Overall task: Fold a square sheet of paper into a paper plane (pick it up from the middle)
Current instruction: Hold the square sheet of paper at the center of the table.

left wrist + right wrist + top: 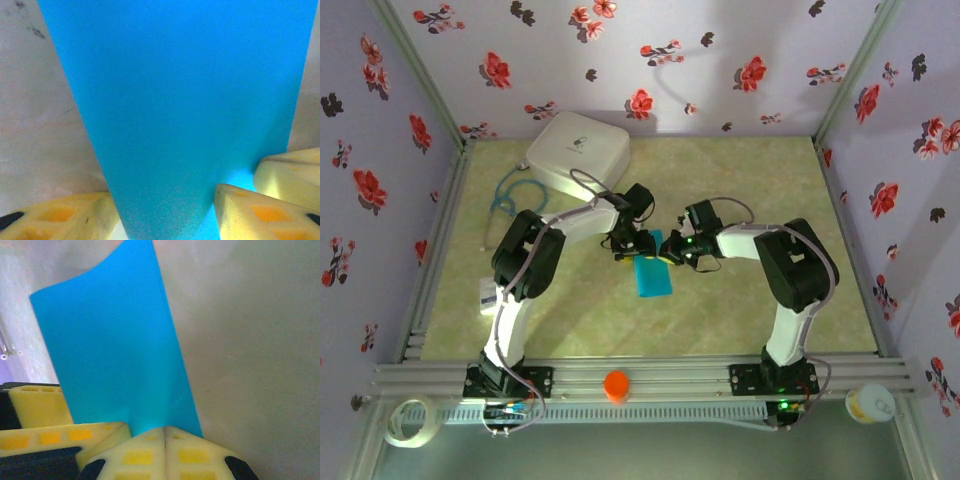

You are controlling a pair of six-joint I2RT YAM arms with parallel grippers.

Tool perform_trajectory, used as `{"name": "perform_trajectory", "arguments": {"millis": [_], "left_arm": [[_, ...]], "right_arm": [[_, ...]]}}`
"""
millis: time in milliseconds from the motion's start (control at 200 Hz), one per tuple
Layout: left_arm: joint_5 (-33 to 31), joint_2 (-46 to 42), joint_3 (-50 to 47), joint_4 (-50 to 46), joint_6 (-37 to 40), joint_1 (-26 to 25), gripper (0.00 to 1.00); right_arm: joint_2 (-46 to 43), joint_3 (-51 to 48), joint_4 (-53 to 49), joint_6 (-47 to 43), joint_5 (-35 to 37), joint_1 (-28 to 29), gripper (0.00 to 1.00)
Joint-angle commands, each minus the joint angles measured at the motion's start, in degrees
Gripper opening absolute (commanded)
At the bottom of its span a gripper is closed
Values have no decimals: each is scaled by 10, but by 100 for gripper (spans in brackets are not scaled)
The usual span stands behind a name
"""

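The square sheet of paper is bright turquoise and lies mid-table, its far edge lifted between the two grippers. My left gripper is over its far left part. In the left wrist view the paper runs up between my left gripper's yellow fingers, which stand apart on either side of it. My right gripper is at the paper's right edge. In the right wrist view its fingertips are pressed together on the paper's right edge, which is wrinkled there.
A white rounded box sits at the back left, with a blue cable beside it. A small white item lies near the left arm's base. An orange cap sits on the front rail.
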Motion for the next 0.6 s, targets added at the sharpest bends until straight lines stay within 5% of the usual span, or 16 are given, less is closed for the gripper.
{"name": "perform_trajectory", "arguments": {"millis": [0, 300, 595], "left_arm": [[-74, 115, -65, 17, 17, 11, 57], [-69, 81, -52, 8, 14, 11, 57], [-74, -85, -68, 22, 3, 23, 63]], "right_arm": [[16, 4, -32, -18, 11, 5, 0], [23, -25, -118, -78, 94, 5, 0], [34, -6, -137, -95, 98, 5, 0]]}}
